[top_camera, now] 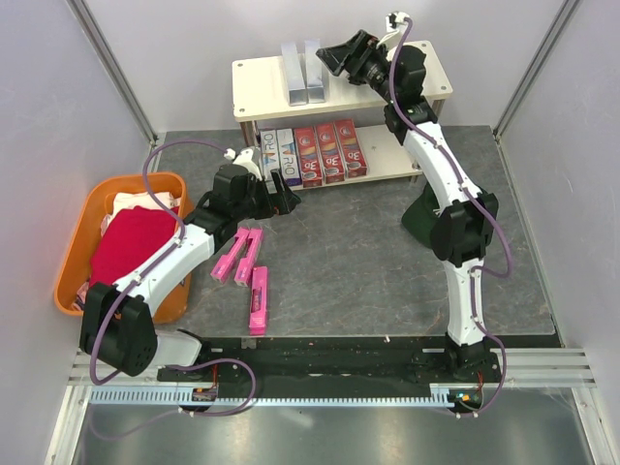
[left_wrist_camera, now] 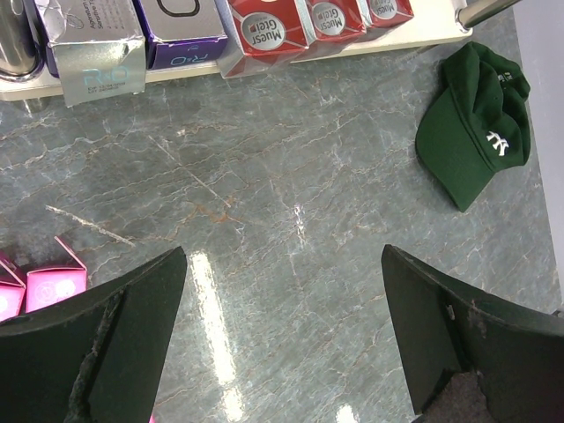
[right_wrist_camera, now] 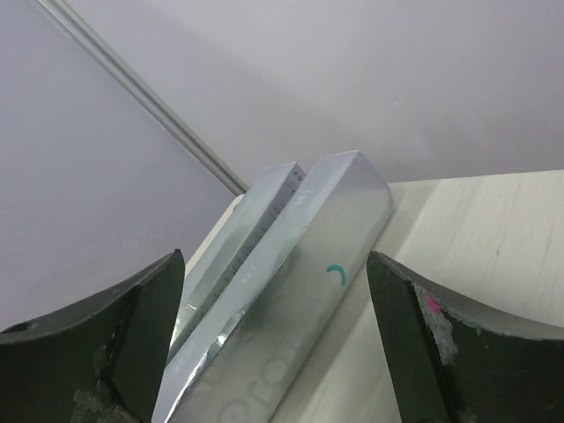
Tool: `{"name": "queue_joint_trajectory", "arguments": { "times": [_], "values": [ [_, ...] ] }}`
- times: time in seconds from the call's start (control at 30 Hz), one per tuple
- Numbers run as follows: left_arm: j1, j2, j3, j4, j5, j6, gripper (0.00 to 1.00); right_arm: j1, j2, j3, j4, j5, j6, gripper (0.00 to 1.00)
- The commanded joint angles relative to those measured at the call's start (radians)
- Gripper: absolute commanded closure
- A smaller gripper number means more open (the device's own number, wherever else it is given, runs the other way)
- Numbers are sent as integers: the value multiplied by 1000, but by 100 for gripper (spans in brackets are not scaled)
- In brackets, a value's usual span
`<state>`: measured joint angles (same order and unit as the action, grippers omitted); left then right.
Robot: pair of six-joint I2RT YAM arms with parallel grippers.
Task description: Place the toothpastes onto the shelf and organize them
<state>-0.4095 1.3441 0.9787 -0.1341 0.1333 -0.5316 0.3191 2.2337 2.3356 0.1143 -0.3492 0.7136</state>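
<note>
While spread wide over the top board of the shelf, grips nothing (right tool); is just to the right of two silver toothpastes set side by side there, fingers clear of their sides. Likewise wide and empty, well above the tabletop: left tool. Near it, on the tabletop: three pink toothpastes. In a row on the lower tier: two navy-and-white toothpastes, three red toothpastes.
</note>
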Motion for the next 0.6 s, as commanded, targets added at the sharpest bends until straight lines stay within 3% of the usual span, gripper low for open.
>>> {"name": "queue_joint_trajectory", "arguments": {
  "times": [0.0, 0.57],
  "values": [
    [5, -11, 5, -10, -12, 36, 1, 15, 21, 31, 13, -82, 57, 7],
    [5, 12, 3, -4, -6, 27, 1, 37, -34, -76, 39, -155, 10, 7]
  ]
}}
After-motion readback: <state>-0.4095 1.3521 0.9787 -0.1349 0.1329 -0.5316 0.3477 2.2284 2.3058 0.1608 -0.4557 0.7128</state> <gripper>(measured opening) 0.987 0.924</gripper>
